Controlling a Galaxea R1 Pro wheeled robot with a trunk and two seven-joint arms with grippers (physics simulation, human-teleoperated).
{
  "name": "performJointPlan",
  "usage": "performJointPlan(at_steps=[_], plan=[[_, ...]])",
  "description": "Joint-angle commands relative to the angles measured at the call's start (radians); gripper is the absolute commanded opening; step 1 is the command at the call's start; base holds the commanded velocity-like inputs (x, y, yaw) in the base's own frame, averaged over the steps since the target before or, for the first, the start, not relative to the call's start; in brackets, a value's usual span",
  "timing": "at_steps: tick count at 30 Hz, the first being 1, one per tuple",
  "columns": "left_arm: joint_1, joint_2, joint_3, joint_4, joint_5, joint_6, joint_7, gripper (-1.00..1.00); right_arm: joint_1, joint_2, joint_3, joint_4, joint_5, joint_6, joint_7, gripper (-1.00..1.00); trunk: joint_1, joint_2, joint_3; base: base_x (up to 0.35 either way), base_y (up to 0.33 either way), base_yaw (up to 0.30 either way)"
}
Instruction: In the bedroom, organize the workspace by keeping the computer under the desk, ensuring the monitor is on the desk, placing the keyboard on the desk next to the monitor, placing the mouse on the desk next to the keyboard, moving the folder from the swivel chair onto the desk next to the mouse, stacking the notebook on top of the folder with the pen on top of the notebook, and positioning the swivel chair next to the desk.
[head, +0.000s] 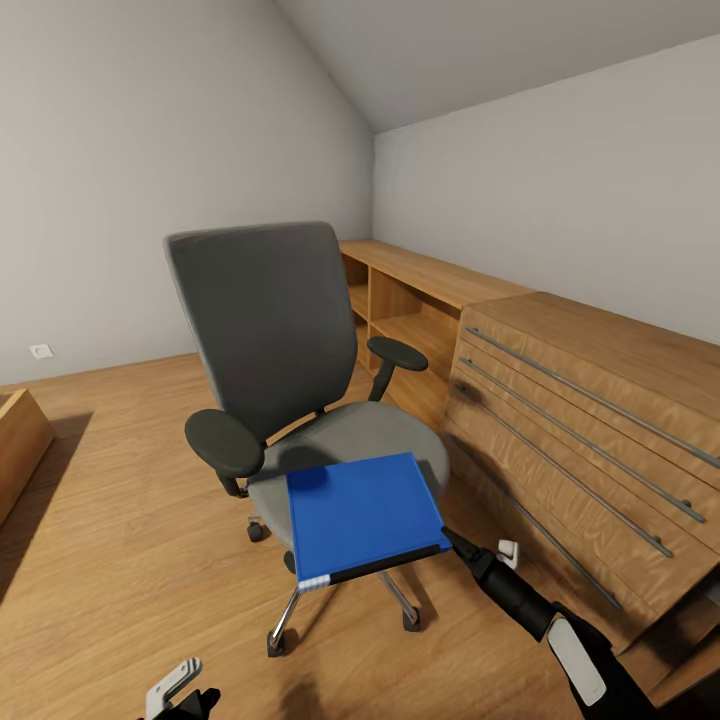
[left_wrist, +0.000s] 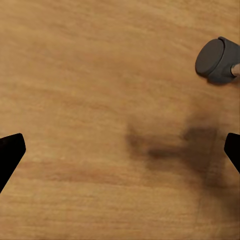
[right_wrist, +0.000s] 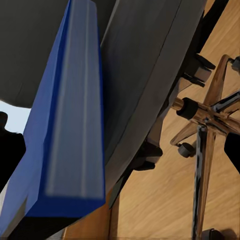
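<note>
The swivel chair (head: 265, 330), grey with black armrests, stands mid-room on the wooden floor. The bright blue folder (head: 365, 512) lies on its seat, overhanging the front edge. My right gripper (head: 462, 546) reaches in from the lower right to the folder's near right corner. In the right wrist view the folder's edge (right_wrist: 70, 125) sits between the wide-apart fingers of that gripper (right_wrist: 122, 150), close to one finger and far from the other, so it is open. My left gripper (head: 183, 690) hangs low, open (left_wrist: 120, 150) over bare floor near a chair caster (left_wrist: 216, 60).
A light wooden drawer cabinet (head: 590, 430) stands close on the right, with a low open shelf unit (head: 420, 310) behind it along the wall. Another wooden piece (head: 15, 440) juts in at the left edge. The chair's chrome base (right_wrist: 205, 125) spreads below the seat.
</note>
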Motion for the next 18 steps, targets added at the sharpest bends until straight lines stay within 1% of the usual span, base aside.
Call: performJointPlan(at_steps=[1, 6, 8, 18], plan=[[0.000, 0.000, 0.009, -0.002, -0.010, 0.006, -0.004, 1.00, 0.000, 0.000, 0.005, 0.000, -0.008, 0.009, 0.001, 1.00, 0.000, 0.000, -0.001, 0.000, 0.000, 0.000], [0.000, -0.001, 0.009, -0.002, -0.010, 0.006, -0.004, 1.00, 0.000, 0.001, 0.038, 0.000, -0.008, 0.009, 0.002, 1.00, 0.000, 0.000, -0.001, 0.000, 0.000, 0.000], [0.000, -0.001, 0.009, -0.002, -0.010, 0.006, -0.004, 1.00, 0.000, 0.001, 0.044, 0.000, -0.008, 0.009, 0.002, 1.00, 0.000, 0.000, -0.001, 0.000, 0.000, 0.000], [0.000, -0.001, 0.009, -0.002, -0.010, 0.006, -0.004, 1.00, 0.000, 0.004, 0.055, 0.002, -0.006, 0.007, 0.000, 1.00, 0.000, 0.000, -0.001, 0.000, 0.000, 0.000]])
